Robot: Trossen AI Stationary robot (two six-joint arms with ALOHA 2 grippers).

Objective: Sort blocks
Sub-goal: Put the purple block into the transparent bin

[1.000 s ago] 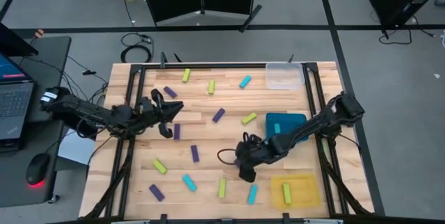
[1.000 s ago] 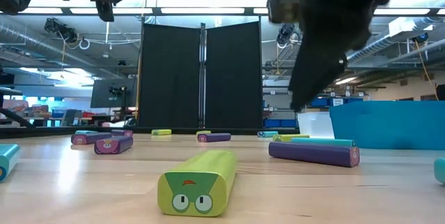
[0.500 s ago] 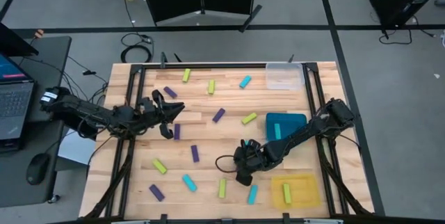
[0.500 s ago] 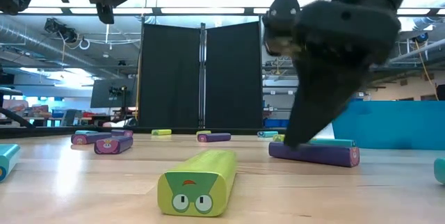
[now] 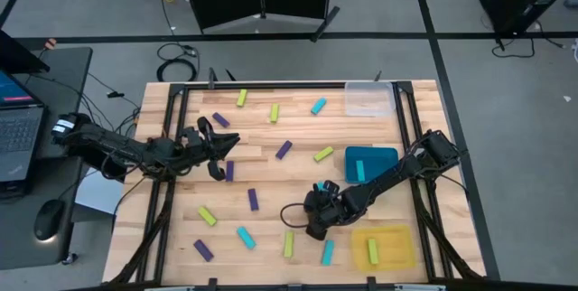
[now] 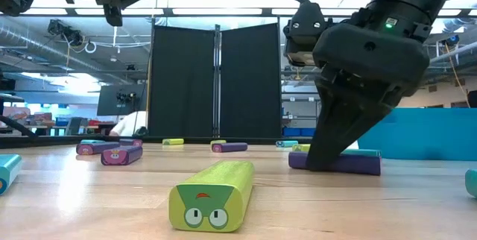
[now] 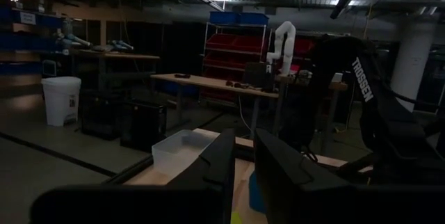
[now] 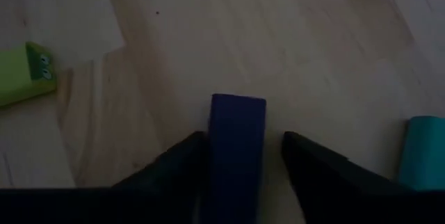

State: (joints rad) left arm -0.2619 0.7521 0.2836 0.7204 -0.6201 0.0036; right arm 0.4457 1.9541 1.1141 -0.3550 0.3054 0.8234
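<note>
Purple, cyan and yellow-green blocks lie scattered flat on the wooden table (image 5: 298,173). My right gripper (image 5: 314,229) points steeply down near the table's near edge. It is open, its fingers (image 8: 188,158) on either side of a dark purple block (image 8: 238,137) that lies flat on the wood (image 6: 350,164). In the high view the gripper hides this block. My left gripper (image 5: 217,151) hovers above the table's left side. Its fingers (image 7: 240,172) stand a narrow gap apart with nothing between them. My right gripper straddles the purple block near one end (image 6: 322,162), fingers slanting down from above and lying along its long sides. One finger (image 8: 195,151) stands close against one long side, and a gap shows at the other. Whether it touches the block, I cannot tell.
A teal tray (image 5: 384,155) holds a cyan block, a yellow tray (image 5: 393,250) holds a yellow-green block, and a clear tray (image 5: 368,99) stands at the far right. A yellow-green block (image 5: 289,243) and a cyan block (image 5: 327,251) lie close to my right gripper.
My right gripper has come down toward the table and a little toward its near edge, and its fingers now reach the purple block, which has kept its place.
</note>
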